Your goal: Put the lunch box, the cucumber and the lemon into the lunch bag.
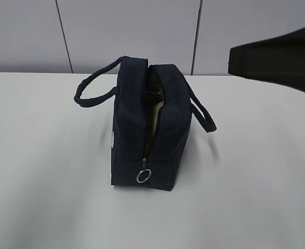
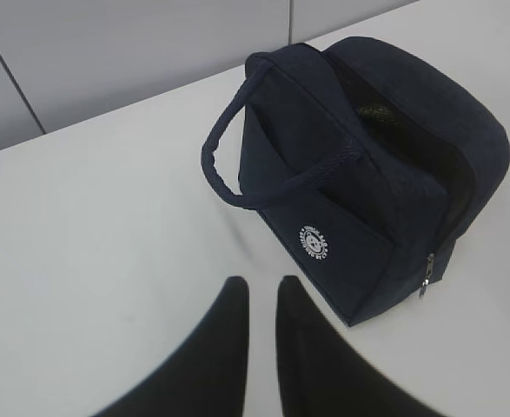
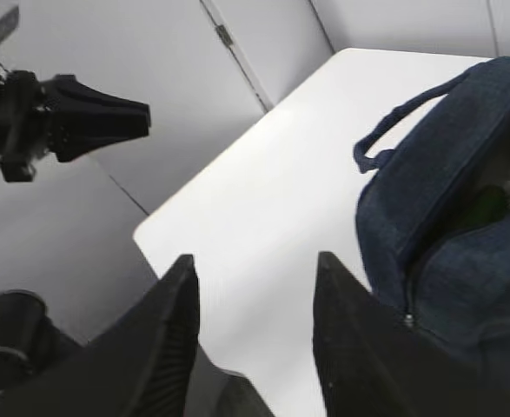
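- Pale wall panels (image 1: 126,31) with dark seams back a white table (image 1: 38,197).
- The lunch bag (image 1: 144,129) stands upright on the table, its 2 loop handles (image 1: 92,93) drooping to either side.
- Its top zip gapes open; the ring pull (image 1: 144,176) hangs low at the bag's near end.
- A small white round logo (image 2: 314,242) sits on the bag's side panel, below one handle.
- Through the opening, a pale lining and a dark green shape (image 3: 485,204) show inside the bag; I cannot tell what that shape is.
- The left gripper (image 2: 261,300) is held high and well away from the bag, off toward its logo side, fingers close together with a narrow gap, holding nothing.
- The right gripper (image 3: 255,278) hovers beside the bag's other side, fingers spread apart and empty.
- The lunch box, cucumber and lemon cannot be made out.
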